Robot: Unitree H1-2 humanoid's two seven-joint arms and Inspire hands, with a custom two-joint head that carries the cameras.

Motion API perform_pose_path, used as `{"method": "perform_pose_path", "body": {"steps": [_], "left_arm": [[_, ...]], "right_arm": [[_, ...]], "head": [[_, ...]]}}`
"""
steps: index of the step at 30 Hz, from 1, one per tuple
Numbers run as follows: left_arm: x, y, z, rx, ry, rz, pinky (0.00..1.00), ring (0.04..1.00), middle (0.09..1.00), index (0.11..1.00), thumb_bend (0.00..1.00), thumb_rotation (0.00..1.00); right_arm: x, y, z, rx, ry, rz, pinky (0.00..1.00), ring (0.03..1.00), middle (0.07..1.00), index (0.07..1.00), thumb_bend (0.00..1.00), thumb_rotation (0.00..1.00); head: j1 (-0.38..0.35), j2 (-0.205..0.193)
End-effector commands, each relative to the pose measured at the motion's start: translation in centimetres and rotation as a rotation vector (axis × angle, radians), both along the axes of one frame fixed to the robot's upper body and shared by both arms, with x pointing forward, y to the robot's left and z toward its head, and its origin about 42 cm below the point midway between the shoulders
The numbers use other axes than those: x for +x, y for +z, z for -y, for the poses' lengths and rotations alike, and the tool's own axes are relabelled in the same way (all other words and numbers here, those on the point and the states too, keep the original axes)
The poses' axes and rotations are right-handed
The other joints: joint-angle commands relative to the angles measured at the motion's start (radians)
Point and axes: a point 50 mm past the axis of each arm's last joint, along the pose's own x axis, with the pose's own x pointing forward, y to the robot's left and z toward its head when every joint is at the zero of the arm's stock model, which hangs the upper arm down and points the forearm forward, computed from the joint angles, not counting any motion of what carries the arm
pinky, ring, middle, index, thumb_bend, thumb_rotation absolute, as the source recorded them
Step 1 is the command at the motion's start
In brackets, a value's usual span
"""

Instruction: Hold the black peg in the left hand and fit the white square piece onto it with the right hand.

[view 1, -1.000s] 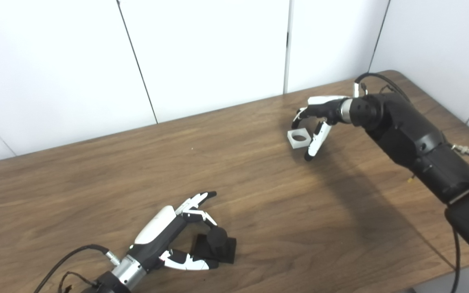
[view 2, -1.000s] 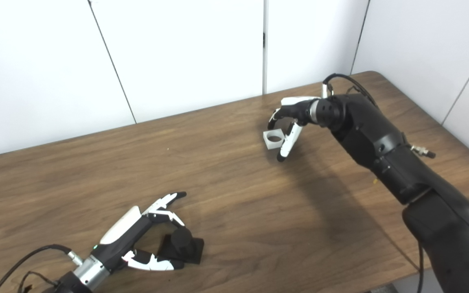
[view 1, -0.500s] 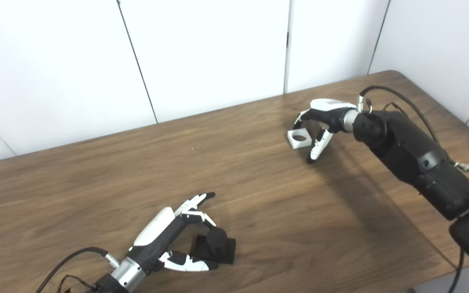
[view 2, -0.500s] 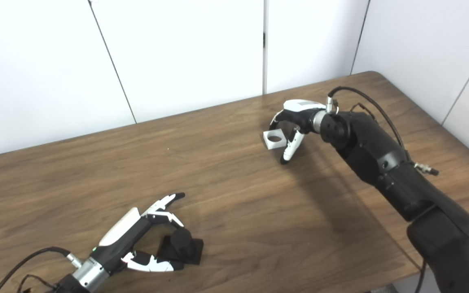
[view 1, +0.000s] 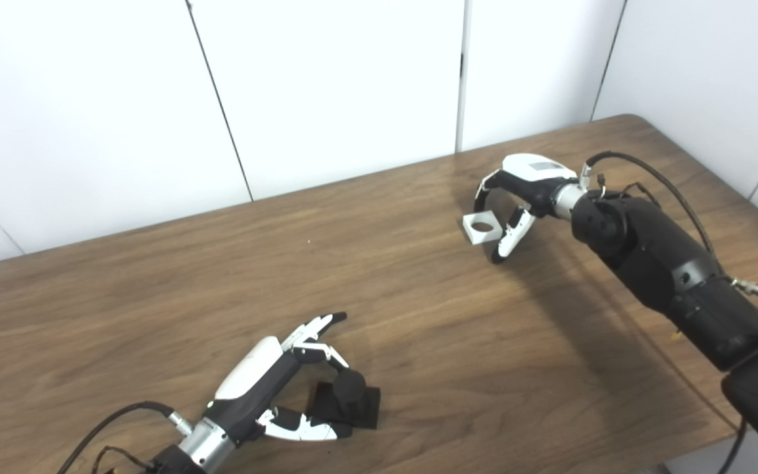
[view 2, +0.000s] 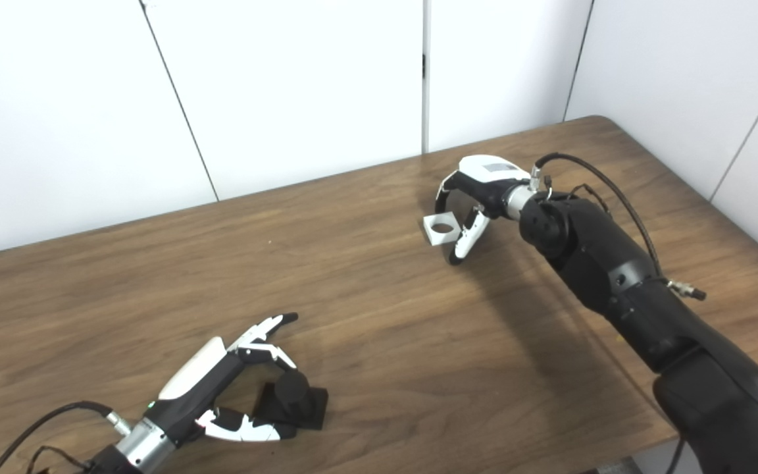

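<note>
Flanking bare table (view 1: pixel 418 329): black peg (view 1: pixel 347 398), white square piece (view 1: pixel 481 228).

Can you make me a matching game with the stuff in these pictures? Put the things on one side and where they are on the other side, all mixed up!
Things:
1. black peg
2. white square piece
3. left hand
4. table

Places or looks:
A. near the far right part of the table, at the right hand
B. brown wood, under everything
C. near the front edge, standing on a black square base
D. fingers reaching around the peg

Pairs: 1-C, 2-A, 3-D, 4-B
</note>
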Motion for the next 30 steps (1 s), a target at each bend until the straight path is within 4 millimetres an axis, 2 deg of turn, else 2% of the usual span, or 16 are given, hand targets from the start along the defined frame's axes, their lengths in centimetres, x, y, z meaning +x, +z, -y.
{"method": "perform_pose_path", "body": {"steps": [1, 12, 21, 30], "left_arm": [[-0.57, -0.89, -0.88, 0.089, -0.023, -0.015, 1.0, 1.0, 0.991, 0.49, 0.52, 0.07], [-0.68, -0.75, -0.79, 0.087, -0.022, -0.015, 1.0, 1.0, 0.99, 0.49, 0.52, 0.07], [-0.71, -0.73, -0.8, 0.091, -0.016, -0.019, 1.0, 1.0, 0.989, 0.49, 0.52, 0.07], [-0.61, -0.84, -0.83, 0.093, -0.019, -0.018, 1.0, 1.0, 0.989, 0.49, 0.52, 0.07]], "right_arm": [[0.7, -0.11, -0.24, -0.028, -0.007, 0.02, 0.86, 0.889, 0.842, 0.511, 0.53, 0.15], [1.63, -0.35, -0.72, -0.044, 0.003, 0.032, 0.79, 0.855, 0.815, 0.492, 0.51, 0.14], [1.48, -0.61, -0.45, -0.041, 0.0, 0.036, 0.76, 0.832, 0.801, 0.49, 0.51, 0.14], [1.02, -0.4, -0.31, -0.026, 0.005, 0.054, 0.8, 0.856, 0.796, 0.485, 0.52, 0.14]], "head": [[0.004, 0.004], [0.018, 0.013], [0.03, 0.018], [0.025, 0.022]]}}
